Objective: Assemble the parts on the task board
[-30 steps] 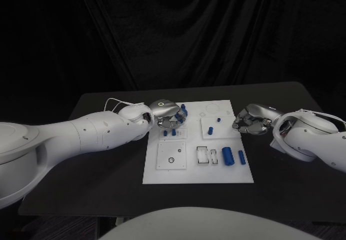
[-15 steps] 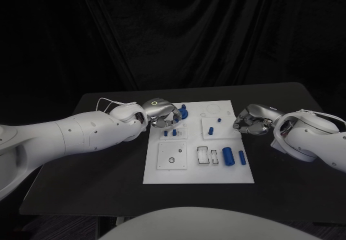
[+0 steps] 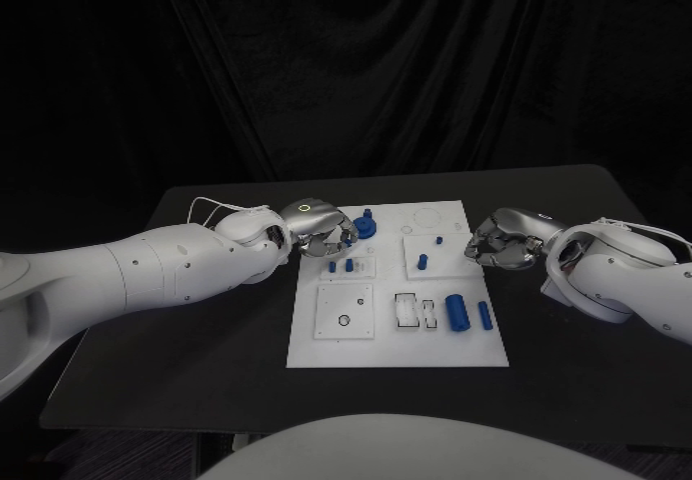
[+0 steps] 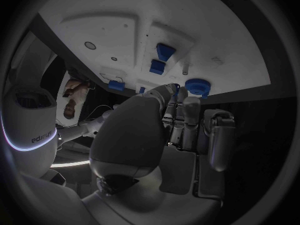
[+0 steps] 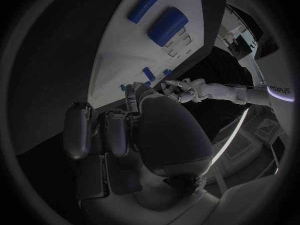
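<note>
The white task board (image 3: 329, 345) lies in the middle of the black surface (image 3: 188, 340), its long sides running away from the robot. Bare surface shows on all sides of it, with the widest stretches to the left and right and at the near edge.

The left hand (image 3: 323, 226) is over the board's far left corner, at its left rim. Its fingers (image 4: 190, 106) are curled in and hold a small blue peg at their tips; a round blue part (image 3: 364, 227) with a short stem on top stands on the board just beyond. Just nearer on the board, two small blue pegs (image 3: 339, 266) stand upright side by side in a raised oblong block.

The right hand (image 3: 498, 244) is just beside the board's right rim, over the dark surface, its fingers curled inward with nothing in them.

Another small blue peg (image 3: 421, 262) stands in a block right of the middle. Nearer the robot, a thick blue cylinder (image 3: 454, 312) and a thinner blue rod (image 3: 485, 314) lie flat side by side near the right rim, both lengthwise along the board, beside rectangular slots (image 3: 413, 311). A square block with a small dark ring (image 3: 343, 321) sits at the near left.
</note>
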Tool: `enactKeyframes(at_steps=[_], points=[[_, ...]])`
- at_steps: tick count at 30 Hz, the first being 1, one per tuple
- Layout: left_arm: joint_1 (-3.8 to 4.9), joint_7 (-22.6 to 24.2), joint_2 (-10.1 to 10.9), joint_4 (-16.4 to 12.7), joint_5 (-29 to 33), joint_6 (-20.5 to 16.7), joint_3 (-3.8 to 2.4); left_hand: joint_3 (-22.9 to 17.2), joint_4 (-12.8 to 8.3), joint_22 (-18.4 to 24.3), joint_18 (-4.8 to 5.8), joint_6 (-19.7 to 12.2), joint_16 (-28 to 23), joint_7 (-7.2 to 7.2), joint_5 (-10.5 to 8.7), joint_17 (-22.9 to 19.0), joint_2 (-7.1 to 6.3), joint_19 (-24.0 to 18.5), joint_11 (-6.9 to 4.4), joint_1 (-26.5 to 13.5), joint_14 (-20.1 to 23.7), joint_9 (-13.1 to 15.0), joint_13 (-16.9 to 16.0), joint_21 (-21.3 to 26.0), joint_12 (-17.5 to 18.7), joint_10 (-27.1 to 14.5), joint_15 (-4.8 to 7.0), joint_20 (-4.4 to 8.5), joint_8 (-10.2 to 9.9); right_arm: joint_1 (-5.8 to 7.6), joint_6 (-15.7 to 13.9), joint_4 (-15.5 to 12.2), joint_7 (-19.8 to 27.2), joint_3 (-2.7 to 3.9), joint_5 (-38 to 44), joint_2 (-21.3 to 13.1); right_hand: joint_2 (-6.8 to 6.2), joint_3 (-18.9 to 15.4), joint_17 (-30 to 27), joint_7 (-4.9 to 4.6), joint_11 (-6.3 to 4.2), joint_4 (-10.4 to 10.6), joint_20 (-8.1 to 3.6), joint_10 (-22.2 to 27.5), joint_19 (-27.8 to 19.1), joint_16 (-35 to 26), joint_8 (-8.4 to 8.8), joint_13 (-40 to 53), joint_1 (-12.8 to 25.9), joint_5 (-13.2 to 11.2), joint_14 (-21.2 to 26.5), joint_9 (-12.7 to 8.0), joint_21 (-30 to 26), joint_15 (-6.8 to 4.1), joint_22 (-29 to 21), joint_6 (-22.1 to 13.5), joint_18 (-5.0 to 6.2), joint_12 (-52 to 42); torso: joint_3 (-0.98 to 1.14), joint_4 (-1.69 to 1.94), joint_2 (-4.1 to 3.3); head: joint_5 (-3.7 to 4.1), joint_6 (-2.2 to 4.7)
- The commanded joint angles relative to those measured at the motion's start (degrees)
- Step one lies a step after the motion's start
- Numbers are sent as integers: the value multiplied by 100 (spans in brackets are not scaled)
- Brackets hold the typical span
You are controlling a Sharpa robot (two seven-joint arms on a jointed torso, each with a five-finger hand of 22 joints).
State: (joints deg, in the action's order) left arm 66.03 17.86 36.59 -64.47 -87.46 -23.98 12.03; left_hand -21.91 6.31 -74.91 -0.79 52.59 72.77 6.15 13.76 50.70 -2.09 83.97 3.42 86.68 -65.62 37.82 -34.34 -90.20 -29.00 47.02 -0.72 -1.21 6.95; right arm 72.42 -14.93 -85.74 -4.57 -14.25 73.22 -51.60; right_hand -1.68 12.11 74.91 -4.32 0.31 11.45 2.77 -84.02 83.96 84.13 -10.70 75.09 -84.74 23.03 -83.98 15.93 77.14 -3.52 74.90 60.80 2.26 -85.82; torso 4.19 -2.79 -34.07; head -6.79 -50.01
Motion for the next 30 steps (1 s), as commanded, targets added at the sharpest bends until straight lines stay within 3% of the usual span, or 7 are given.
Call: enactKeyframes(at_steps=[1, 7, 16, 24, 30], points=[[-15, -20, -12, 34, -30, 87, 1, 12, -30, -1509, 79, 47, -39, -11, -21, -7, -12, 603, 11, -65, 37, -3, 9, 20, 20, 33, 11, 27, 12, -14, 37, -11, -107, 5, 3, -18, 25, 43, 512, -7, -50, 1, -42, -96, 50, -23, 26, 712, 47, 29, -400, 10, -26, -45, 1066, -26, 91, 36, 0, -10, -3, 3, 1], [-24, -81, -13, 92, -30, 104, 4, 14, -26, -1509, 79, 53, -39, -7, -31, -3, -15, 603, 15, -77, 34, -4, 16, 20, 25, 39, 9, 24, 12, -14, 49, -15, -112, 5, 3, -38, 25, 43, 512, -7, -50, 1, -42, -96, 50, -23, 26, 712, 47, 29, -400, 10, -26, -45, 1066, -26, 91, 36, -4, 11, -12, -1, 1], [-36, -114, -22, 138, -30, 132, 6, 15, -23, -1509, 79, 61, -38, -4, -39, 0, -17, 603, 18, -88, 31, -6, 24, 20, 29, 48, 7, 21, 12, -15, 47, -16, -103, 5, 3, -23, 25, 43, 512, -7, -50, 1, -42, -96, 50, -23, 26, 712, 47, 29, -400, 10, -26, -45, 1066, -26, 91, 36, -1, -6, -8, -19, 1], [-45, -128, -31, 160, -30, 164, 7, 12, -24, -1509, 79, 63, -39, -4, -40, 0, -15, 603, 17, -87, 30, -7, 26, 20, 30, 51, 7, 20, 12, -15, 49, -13, -105, 5, 3, -28, 25, 43, 512, -7, -50, 1, -42, -96, 50, -23, 26, 712, 47, 29, -400, 10, -26, -45, 1066, -26, 91, 36, 2, 14, -4, 2, 1], [-53, -129, -57, 186, -30, 195, 7, 11, -25, -1509, 79, 64, -34, -5, -41, 10, -14, 603, 17, -87, 23, -7, 28, 20, 31, 53, 7, 20, 12, -16, 49, -9, -106, 5, 3, -24, 25, 43, 512, -7, -50, 1, -42, -96, 50, -23, 26, 712, 47, 29, -400, 10, -26, -45, 1066, -26, 91, 36, 3, 0, -2, -15, 1]])
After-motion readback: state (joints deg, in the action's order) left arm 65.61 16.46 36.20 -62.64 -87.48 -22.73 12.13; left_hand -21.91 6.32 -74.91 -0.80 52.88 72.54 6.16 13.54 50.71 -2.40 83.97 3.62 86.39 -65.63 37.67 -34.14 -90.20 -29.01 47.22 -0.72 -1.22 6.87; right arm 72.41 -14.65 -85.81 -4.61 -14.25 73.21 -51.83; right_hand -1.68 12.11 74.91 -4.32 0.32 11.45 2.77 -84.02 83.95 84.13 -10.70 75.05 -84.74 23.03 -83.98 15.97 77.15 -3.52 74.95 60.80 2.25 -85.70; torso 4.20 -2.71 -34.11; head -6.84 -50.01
